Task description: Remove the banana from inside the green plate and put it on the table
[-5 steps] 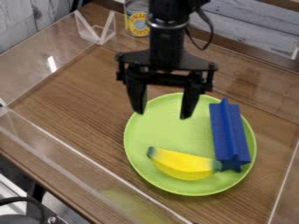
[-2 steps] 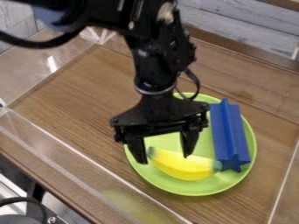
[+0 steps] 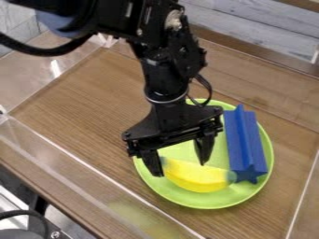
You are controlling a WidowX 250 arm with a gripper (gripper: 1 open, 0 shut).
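Acrylic walls (image 3: 50, 177) are bordering the surface (image 3: 75, 103), and a blue block (image 3: 245, 140) is lying just beside the banana (image 3: 200, 175) inside the green plate (image 3: 156, 171). The banana's long axis is running left-right, tips upward. The gripper (image 3: 178, 154), jaws spread wide and empty, is hanging lower than a second ago, straddling the banana.

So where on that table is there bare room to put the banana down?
Bare wood table lies left of the green plate, up to the clear walls. The plate is crowded: banana, blue block, and the open gripper over it.
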